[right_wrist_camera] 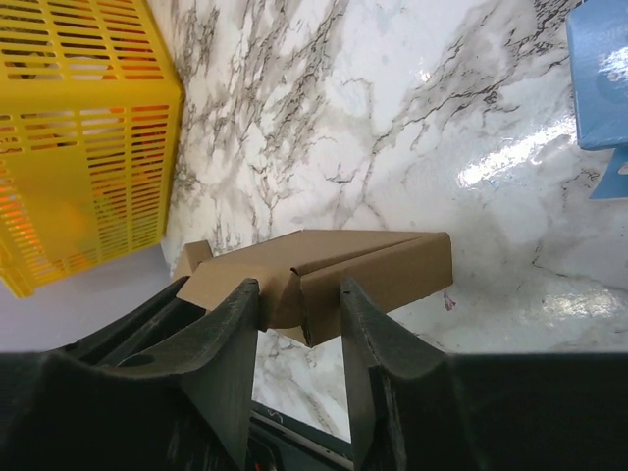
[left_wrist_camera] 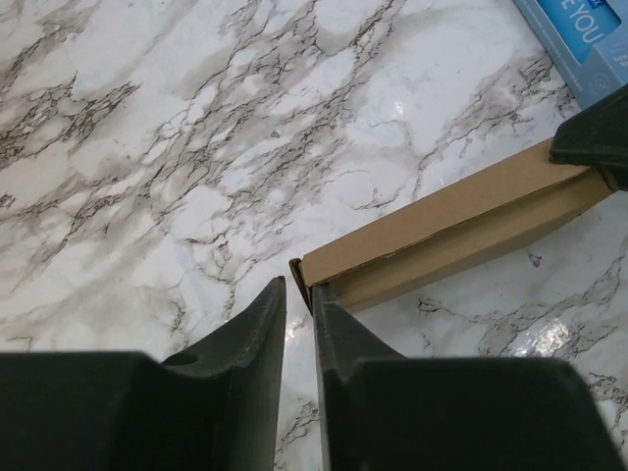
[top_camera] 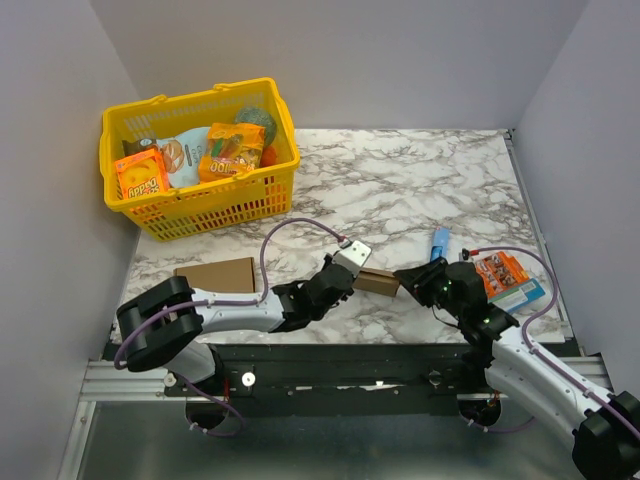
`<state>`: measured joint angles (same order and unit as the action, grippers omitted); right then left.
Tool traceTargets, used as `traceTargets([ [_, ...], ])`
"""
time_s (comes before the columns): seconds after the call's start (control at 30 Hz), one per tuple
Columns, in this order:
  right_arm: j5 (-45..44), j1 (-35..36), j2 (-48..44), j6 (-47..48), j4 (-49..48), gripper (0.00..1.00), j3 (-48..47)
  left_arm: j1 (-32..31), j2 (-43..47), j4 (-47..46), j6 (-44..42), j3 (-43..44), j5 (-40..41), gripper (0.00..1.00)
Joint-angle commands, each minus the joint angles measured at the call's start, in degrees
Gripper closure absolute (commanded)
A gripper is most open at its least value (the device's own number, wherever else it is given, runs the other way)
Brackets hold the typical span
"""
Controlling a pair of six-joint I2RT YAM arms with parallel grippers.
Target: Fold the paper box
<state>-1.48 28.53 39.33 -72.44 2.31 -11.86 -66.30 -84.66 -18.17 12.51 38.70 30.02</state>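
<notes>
The paper box (top_camera: 377,281) is a small brown cardboard piece, partly folded into a long shape, held up above the table's front between both grippers. My left gripper (left_wrist_camera: 299,283) stands open by a narrow gap at its left end. The end flap's edge (left_wrist_camera: 297,275) sits right at the fingertips and is not clamped. My right gripper (right_wrist_camera: 300,285) is shut on the box's right end (right_wrist_camera: 324,275), with cardboard filling the gap between its fingers. In the top view the left gripper (top_camera: 352,268) and right gripper (top_camera: 408,274) face each other across the box.
A flat tabless brown cardboard rectangle (top_camera: 215,274) lies at the front left. A yellow basket (top_camera: 200,205) of snack packs stands at the back left. A blue item (top_camera: 440,242) and an orange-and-blue package (top_camera: 508,278) lie just right of the right gripper.
</notes>
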Motion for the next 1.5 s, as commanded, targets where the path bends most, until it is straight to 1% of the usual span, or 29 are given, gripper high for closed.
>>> traceTargets([
  [0.0,-0.7,0.5,1.1,-0.1,3.8,0.95,2.9,-2.2,-0.9,9.4,1.6,-4.2,-5.5,0.69],
  [0.07,-1.0,0.5,1.1,0.0,3.8,0.96,2.9,-2.1,-0.7,8.8,1.4,-4.7,-5.6,0.67],
  [0.23,-1.9,0.5,1.2,0.0,3.8,0.97,3.0,-2.2,-0.7,8.8,0.9,-4.6,-6.4,0.66],
  [0.3,-2.3,0.5,1.2,0.2,3.8,0.97,2.9,-2.2,-0.4,8.6,1.0,-4.9,-6.5,0.58],
  [0.43,-2.7,0.4,1.7,0.5,3.4,0.98,2.9,-2.2,0.9,7.6,0.8,-5.9,-7.1,0.48],
  [0.47,-2.8,0.6,2.1,0.5,3.1,0.97,2.9,-2.2,1.2,7.3,0.5,-6.3,-7.4,0.43],
  [0.63,-3.1,0.6,2.8,0.8,2.4,0.98,2.8,-2.2,3.4,5.6,-0.3,-7.8,-9.6,0.32],
  [0.67,-3.4,0.5,2.9,0.9,2.3,0.98,2.7,-2.2,3.9,5.1,-0.4,-8.5,-9.7,0.27],
  [0.73,-3.5,0.6,2.8,1.3,2.4,0.98,2.5,-2.2,5.2,4.5,-0.6,-9.2,-10.9,0.24],
  [0.8,-3.5,0.6,2.9,1.4,2.4,0.98,2.4,-2.2,6.5,3.5,-0.7,-10.0,-11.6,0.17],
  [1.07,-3.5,0.6,2.8,1.9,2.2,0.99,2.3,-2.2,8.5,2.0,0.1,-11.1,-15.4,0.11],
  [1.47,-3.7,1.2,4.0,1.7,1.5,1.00,3.2,-2.2,14.0,-3.2,-1.4,-14.9,-23.4,0.07],
])
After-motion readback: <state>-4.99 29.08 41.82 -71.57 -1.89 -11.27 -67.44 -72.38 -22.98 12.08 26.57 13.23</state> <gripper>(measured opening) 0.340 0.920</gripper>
